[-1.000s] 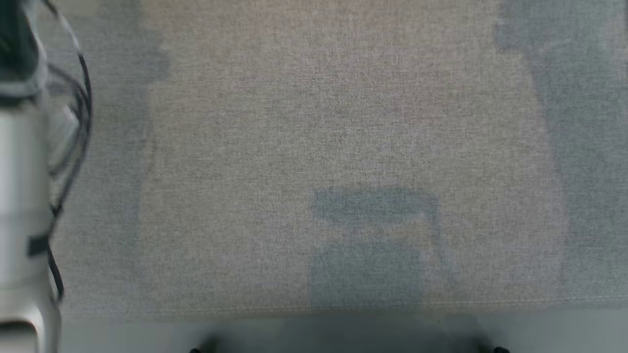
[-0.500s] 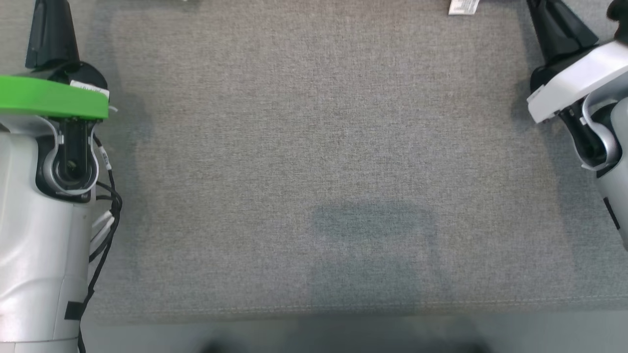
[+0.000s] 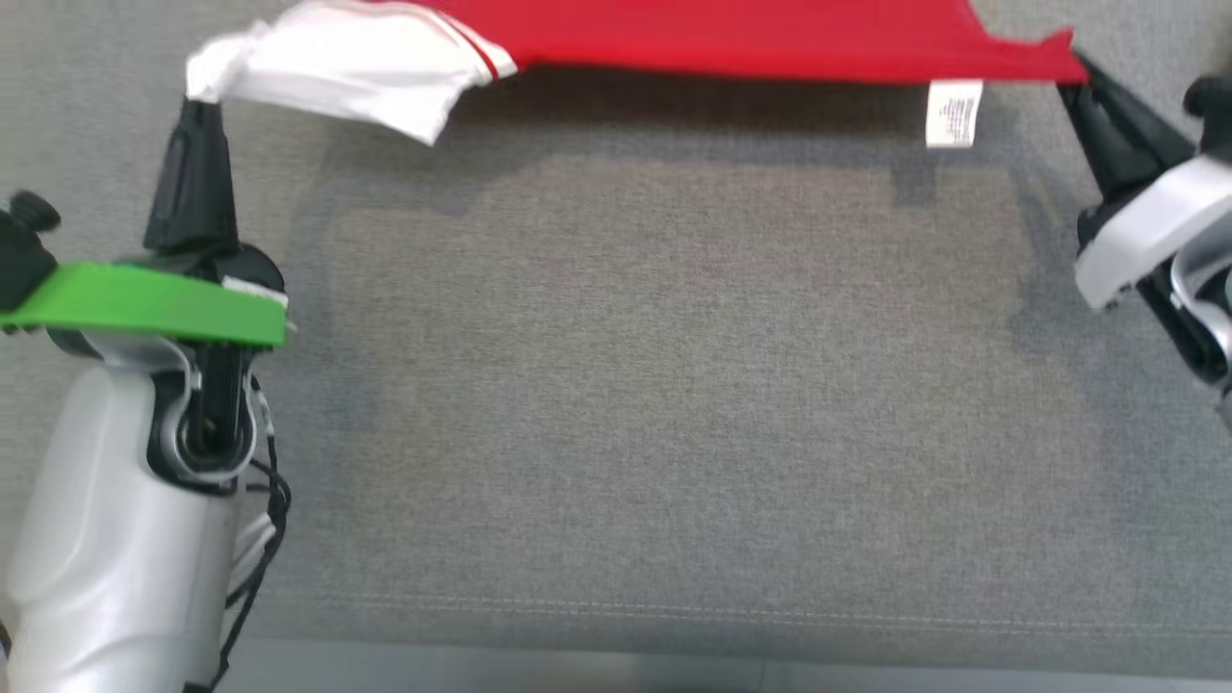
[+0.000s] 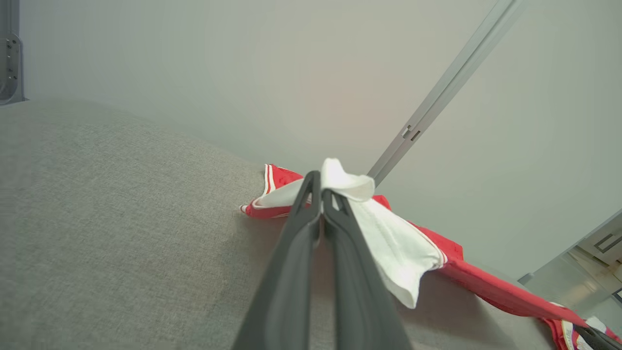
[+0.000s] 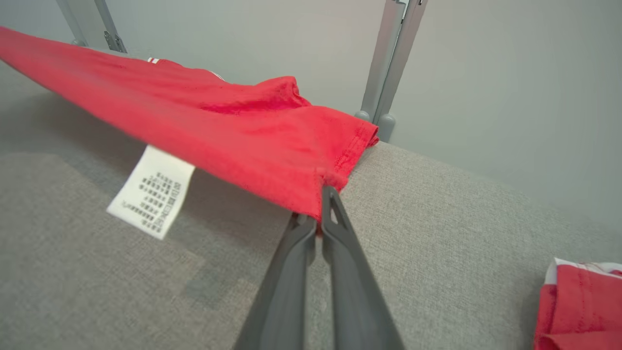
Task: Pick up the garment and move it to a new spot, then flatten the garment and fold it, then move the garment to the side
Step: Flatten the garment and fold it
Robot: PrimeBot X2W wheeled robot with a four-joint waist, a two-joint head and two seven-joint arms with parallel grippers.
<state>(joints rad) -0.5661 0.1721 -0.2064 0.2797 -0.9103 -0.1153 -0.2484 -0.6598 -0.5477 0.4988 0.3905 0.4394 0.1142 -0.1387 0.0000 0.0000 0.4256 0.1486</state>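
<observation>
Both grippers have drawn back toward the robot, bringing the red garment point(image 3: 751, 38) in at the head view's top. It hangs stretched above the grey cushion point(image 3: 626, 385), the left gripper point(image 3: 197, 108) clamped on its white sleeve and the right gripper point(image 3: 1073, 72) pinching its red hem corner
</observation>
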